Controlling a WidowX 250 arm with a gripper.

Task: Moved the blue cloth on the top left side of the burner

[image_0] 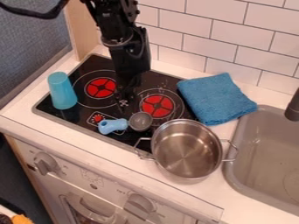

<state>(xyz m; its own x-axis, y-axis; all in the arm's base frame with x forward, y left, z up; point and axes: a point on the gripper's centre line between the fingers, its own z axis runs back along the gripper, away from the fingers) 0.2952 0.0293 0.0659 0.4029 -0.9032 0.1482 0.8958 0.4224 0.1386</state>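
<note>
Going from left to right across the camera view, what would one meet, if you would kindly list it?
Blue cup → blue-handled spoon → blue cloth → dark faucet.

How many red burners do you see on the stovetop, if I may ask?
2: one burner near the blue cup, the other burner near the metal pot; the arm could hide more.

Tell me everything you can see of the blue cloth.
The blue cloth looks like soft, textured towelling, apparently folded into a thick, four-cornered pad. It lies flat behind the steel pot, its left edge at the cooktop and right corner at the sink's rim. The end effector stands clear of it.
</note>
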